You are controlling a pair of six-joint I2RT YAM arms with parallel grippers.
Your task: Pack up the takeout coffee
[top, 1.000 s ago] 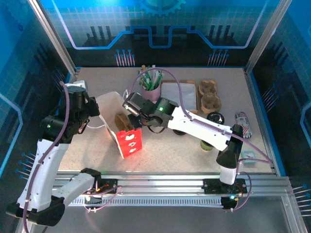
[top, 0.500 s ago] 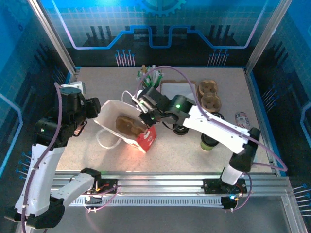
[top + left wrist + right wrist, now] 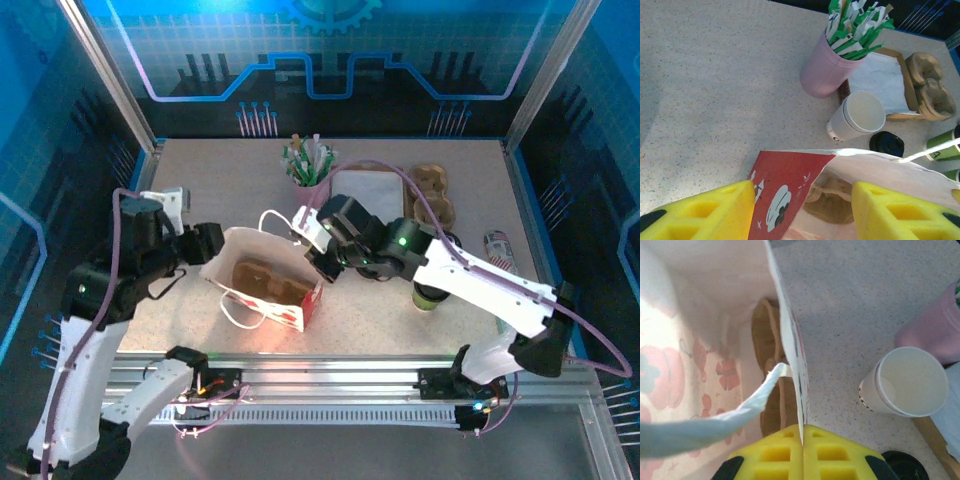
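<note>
Holding the bag [image 3: 265,285] open; cup [image 3: 858,116] unpacked
The right gripper [image 3: 802,437] pinched the bag wall; the left gripper [image 3: 800,202] gaped at its mouth. The cup stood beside the pink cup [image 3: 827,70]; the left should probably fetch it next.

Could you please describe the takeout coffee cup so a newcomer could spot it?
On the table, find the pink cup of green-and-white sticks. Beside it, by the low black lid, stands the white paper cup, the only white, open-topped one.

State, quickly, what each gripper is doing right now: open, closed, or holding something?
Left gripper: open, jaws wide apart at the mouth of the paper bag.
Right gripper: closed, pinching the paper bag's wall.
</note>
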